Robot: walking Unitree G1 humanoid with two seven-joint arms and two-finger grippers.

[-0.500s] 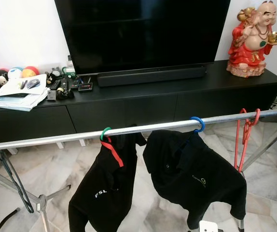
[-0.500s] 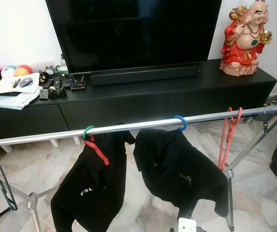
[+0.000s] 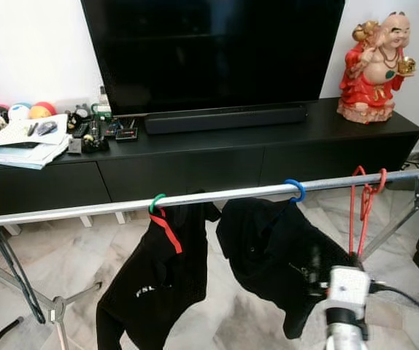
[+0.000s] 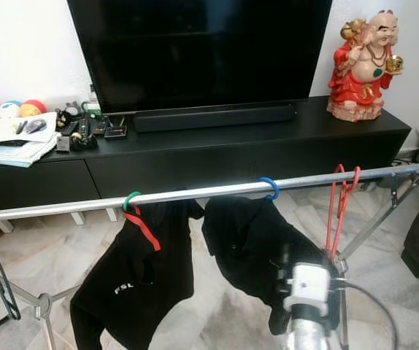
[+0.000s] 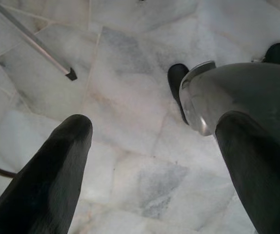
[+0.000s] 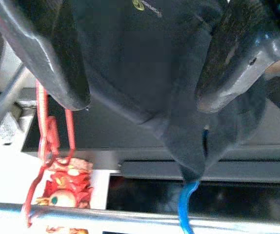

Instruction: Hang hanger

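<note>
The right gripper has its two black fingers spread wide apart with nothing between them, raised in front of the black polo shirt that hangs from a blue-hooked hanger. Its silver wrist and white camera block sit low, just before that shirt's hem. The left gripper hangs idle over the marble floor, fingers parted and empty.

Beyond the shirt, a pair of empty red hangers hooks over the metal rail toward its right end — already on the rail, near the rack's slanted leg. A second black shirt on a green-hooked hanger hangs further left.

A bare red hanger looks thin, light and fairly stiff plastic — likely to swing or twist if nudged. The straight side bar below the hook seems the safest grip; the shirt cloth is soft and would slip.
</note>
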